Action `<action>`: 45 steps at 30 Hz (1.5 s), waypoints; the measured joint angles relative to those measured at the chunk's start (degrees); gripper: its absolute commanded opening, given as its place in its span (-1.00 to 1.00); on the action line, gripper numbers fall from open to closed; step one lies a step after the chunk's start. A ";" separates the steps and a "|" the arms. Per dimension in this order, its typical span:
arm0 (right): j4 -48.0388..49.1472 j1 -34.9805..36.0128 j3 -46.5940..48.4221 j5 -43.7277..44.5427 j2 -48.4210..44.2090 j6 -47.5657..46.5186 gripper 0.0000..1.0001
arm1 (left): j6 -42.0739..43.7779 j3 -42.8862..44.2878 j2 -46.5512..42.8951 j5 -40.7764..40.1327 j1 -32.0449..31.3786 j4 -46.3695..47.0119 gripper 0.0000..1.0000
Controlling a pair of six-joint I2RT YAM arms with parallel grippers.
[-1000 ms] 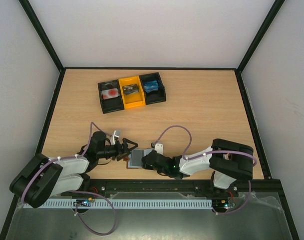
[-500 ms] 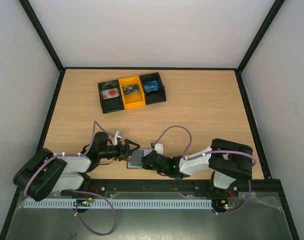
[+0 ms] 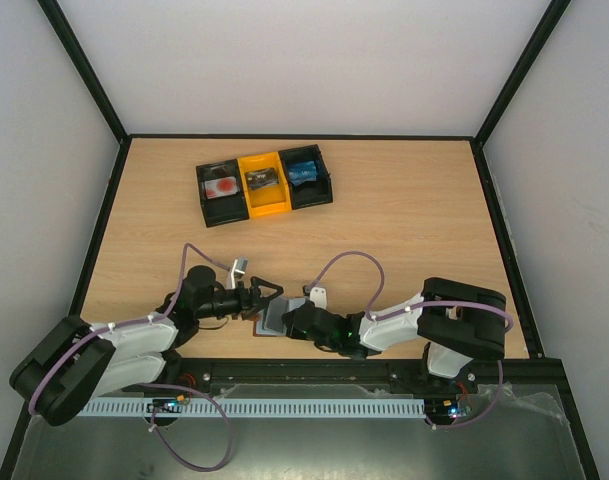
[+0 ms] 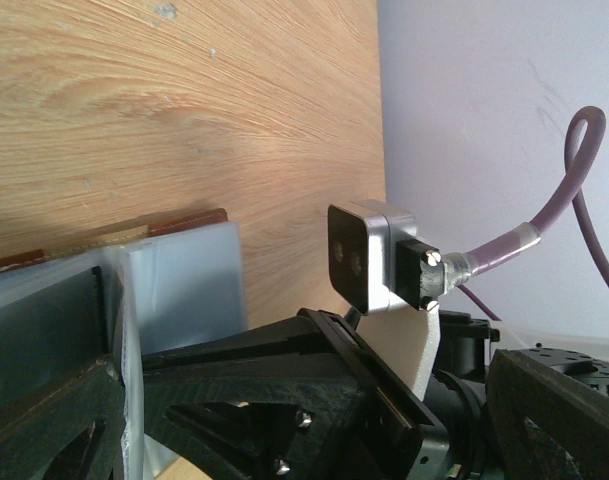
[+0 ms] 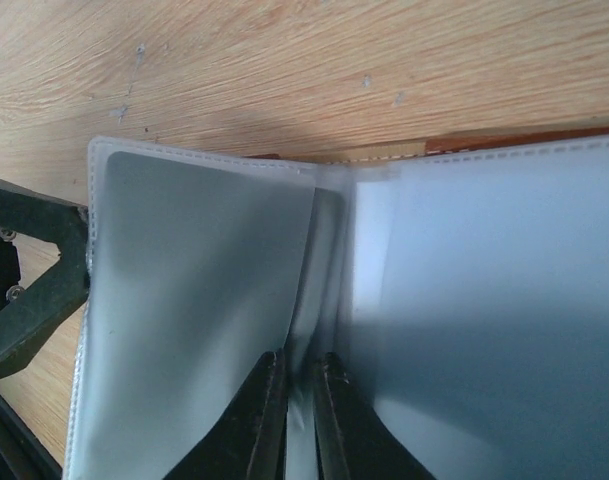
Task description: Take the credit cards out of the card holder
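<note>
Card holder [image 3: 274, 317] lies open on the table [image 3: 404, 230], directly between the two tools: its fold is at the tips of the right gripper [image 5: 298, 378], and its free leaf reaches over to the left gripper [image 3: 265, 299]. Right jaws are drawn almost together with a thin frosted inner leaf pinched between them at the fold, so I judge this a grip on the holder itself, not on a card. Left jaws stand wide apart at the outer edge of the raised leaf; contact cannot be made out. Red-brown leather shows only as a strip beyond the sleeves, on the far side from the right fingertips. No credit cards are plainly seen: the grey-blue sleeves are cloudy, and a darker patch in one may be a card or a shadow. Handling judgement: the sleeves are soft, light and slick, they bow under the pinch and will drag along; a card should be stiff, thin and smooth. Best hold is the card's exposed short edge at the sleeve mouth, with the other tool pinning the leather.
</note>
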 measured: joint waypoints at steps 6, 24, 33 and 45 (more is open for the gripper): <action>0.57 0.00 -0.17 0.39 -0.20 -0.59 -0.66 | -1.66 0.26 0.94 1.07 -0.52 1.33 0.99; -3.76 0.00 -5.73 3.30 -10.64 -0.70 -0.18 | -6.38 1.90 6.80 1.33 -6.08 8.28 0.98; -8.94 0.00 -10.45 5.42 -23.39 1.33 -0.17 | -7.72 4.46 13.31 -0.13 -10.23 12.28 0.98; -12.70 0.00 -11.34 6.97 -30.42 1.77 -0.23 | -6.14 4.94 12.85 -3.19 -9.92 9.73 0.80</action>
